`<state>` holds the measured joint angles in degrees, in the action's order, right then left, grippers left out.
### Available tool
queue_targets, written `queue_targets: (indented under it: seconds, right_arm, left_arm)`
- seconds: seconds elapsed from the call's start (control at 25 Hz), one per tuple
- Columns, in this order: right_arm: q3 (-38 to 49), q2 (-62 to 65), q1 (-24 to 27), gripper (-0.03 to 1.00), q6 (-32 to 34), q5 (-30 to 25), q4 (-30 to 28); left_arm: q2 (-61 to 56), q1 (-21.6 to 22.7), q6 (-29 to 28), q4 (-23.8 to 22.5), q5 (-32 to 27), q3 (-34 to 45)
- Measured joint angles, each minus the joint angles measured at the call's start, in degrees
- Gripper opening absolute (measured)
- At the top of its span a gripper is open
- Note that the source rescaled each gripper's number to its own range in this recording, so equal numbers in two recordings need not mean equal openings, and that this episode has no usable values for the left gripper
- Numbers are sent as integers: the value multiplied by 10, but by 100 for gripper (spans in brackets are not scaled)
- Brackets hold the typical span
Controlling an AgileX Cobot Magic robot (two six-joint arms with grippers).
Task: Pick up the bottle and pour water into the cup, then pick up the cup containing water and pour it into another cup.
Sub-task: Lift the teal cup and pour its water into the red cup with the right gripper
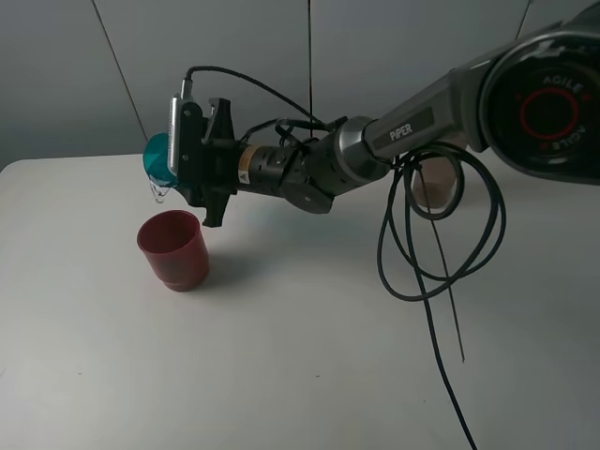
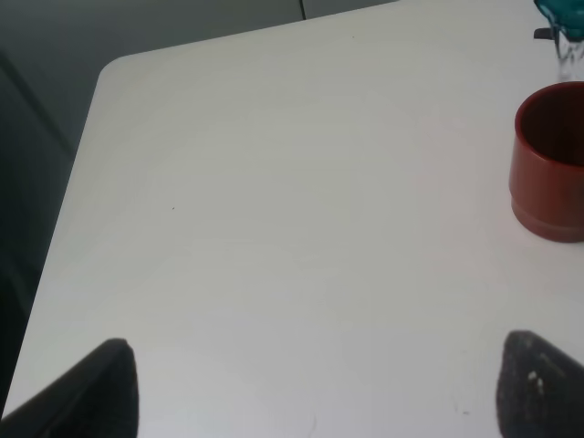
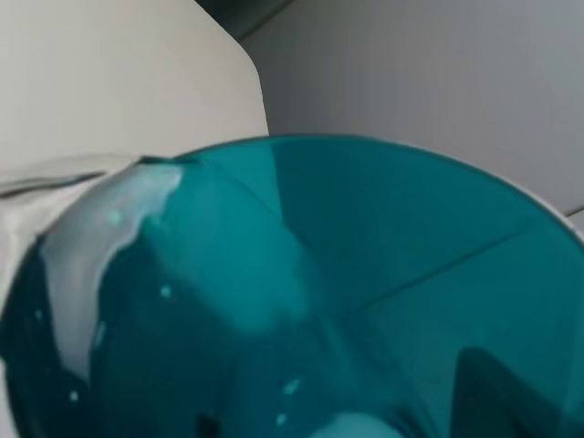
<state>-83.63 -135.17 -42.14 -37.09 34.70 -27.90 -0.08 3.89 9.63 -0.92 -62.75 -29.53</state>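
My right gripper (image 1: 178, 161) reaches across to the left and is shut on the teal-blue cup (image 1: 156, 156), which it holds tipped on its side. A thin stream of water (image 1: 159, 193) falls from the cup's rim toward the dark red cup (image 1: 173, 248) standing on the table just below. The right wrist view is filled by the tilted teal cup (image 3: 301, 292) with water pooled at its lip. In the left wrist view the red cup (image 2: 547, 164) stands at the edge of the view and my left gripper (image 2: 324, 392) hovers open over bare table. A pale brownish part of the bottle (image 1: 439, 186) shows behind the right arm.
Black cables (image 1: 441, 272) hang in loops from the right arm down to the white table (image 1: 309, 356). The table's far left corner (image 2: 114, 68) is rounded, with a dark drop beyond it.
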Motion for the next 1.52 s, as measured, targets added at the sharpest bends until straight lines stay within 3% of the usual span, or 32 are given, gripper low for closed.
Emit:
queue_targets:
  seconds: [0.64,1.52]
  right_arm:
    - [0,0,0,6,-194,39,5]
    - [0,0,0,6,-356,48,15]
  left_arm:
    - [0,0,0,0,0,0]
    - [0,0,0,0,0,0]
